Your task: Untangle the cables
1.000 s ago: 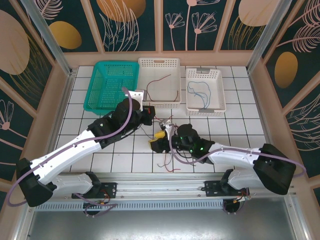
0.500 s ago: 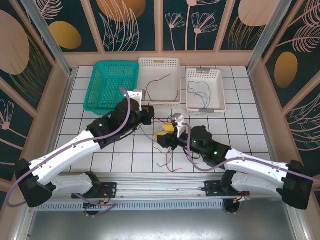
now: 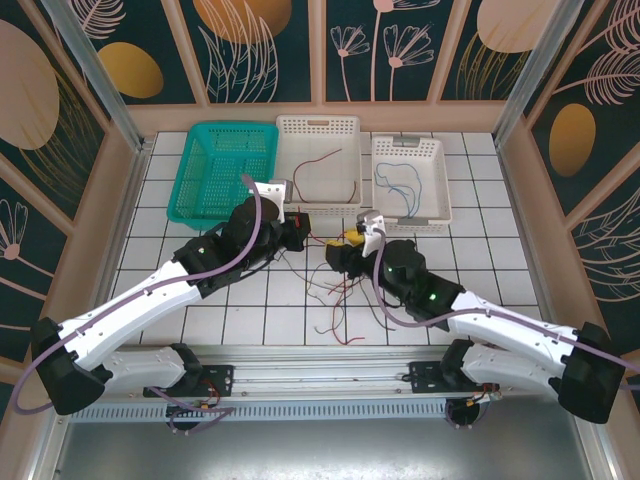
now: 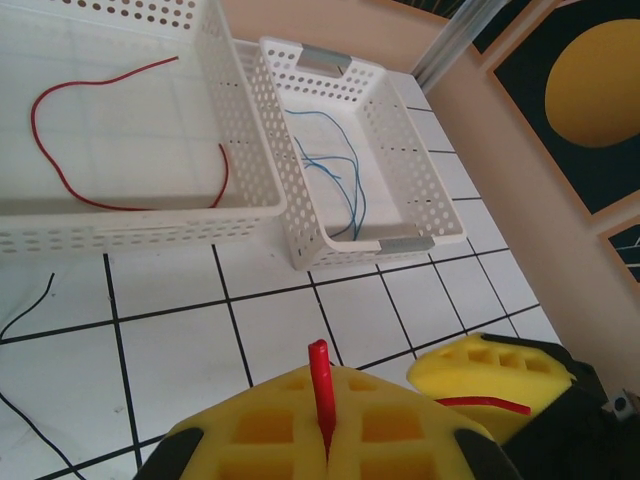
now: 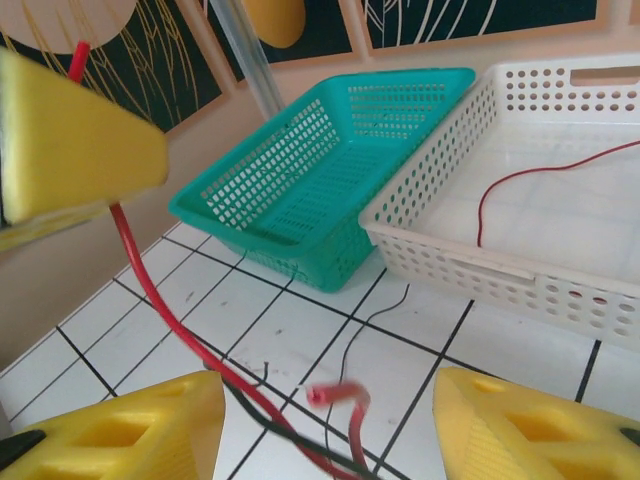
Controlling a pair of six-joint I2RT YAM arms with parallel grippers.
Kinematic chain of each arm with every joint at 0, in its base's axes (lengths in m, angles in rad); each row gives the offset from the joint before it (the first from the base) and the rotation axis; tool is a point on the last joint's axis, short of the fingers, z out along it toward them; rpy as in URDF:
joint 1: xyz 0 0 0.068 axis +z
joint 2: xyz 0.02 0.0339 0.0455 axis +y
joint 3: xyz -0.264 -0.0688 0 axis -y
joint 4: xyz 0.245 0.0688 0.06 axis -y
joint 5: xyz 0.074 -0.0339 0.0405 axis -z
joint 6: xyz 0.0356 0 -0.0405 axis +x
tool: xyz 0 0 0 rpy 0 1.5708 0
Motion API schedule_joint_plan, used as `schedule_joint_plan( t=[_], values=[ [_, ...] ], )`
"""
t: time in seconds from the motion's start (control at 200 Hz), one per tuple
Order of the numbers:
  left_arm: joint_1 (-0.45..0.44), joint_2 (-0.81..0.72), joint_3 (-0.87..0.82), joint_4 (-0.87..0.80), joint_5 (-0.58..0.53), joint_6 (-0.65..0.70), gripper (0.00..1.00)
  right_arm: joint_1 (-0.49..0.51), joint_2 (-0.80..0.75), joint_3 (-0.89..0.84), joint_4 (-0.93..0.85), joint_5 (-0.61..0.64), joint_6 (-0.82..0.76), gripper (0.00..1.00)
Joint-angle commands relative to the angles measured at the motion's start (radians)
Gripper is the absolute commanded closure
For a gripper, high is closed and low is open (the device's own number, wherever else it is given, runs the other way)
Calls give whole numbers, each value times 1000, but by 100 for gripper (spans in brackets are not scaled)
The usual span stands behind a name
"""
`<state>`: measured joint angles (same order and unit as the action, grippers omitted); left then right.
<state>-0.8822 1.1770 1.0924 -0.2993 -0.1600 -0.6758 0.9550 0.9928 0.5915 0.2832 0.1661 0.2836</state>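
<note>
Two baskets at the far side already hold sorted wires: a loose red cable (image 4: 62, 180) lies alone in the middle white basket (image 3: 318, 122), and the blue cables (image 4: 357, 195) lie in the right white basket (image 3: 405, 143). The teal basket (image 3: 225, 130) at the far left shows no wire that I can make out. The rest is undone: a tangle (image 3: 335, 300) of red and black strands sprawls on the table (image 3: 480, 250) near its middle, on the near side of both grippers. The left gripper (image 4: 322, 425) is clenched on a second red cable (image 5: 148, 270), whose end pokes up between its yellow pads while the strand runs down toward the knot. The right gripper (image 5: 330, 415) stands released, fingers wide apart astride red and black strands, just beside the left one. I judge the task roughly halfway: the held strand is not yet drawn free of the black ones, and the black wires are not yet put away
</note>
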Motion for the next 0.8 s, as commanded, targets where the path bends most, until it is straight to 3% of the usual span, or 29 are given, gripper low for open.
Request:
schedule_joint_plan(
  t=[0.0,0.295,0.585,0.795],
  values=[
    [4,-22,5,17,21,-15,100,-4,30,56,50,-1,32,44],
    [3,-22,-2,32,37,-12,100,-43,58,71,62,19,72,62],
    [4,-35,-12,42,49,-10,100,-53,74,90,56,18,72,100],
    [4,-55,-18,37,56,-2,100,-68,39,87,49,15,93,100]
  ],
)
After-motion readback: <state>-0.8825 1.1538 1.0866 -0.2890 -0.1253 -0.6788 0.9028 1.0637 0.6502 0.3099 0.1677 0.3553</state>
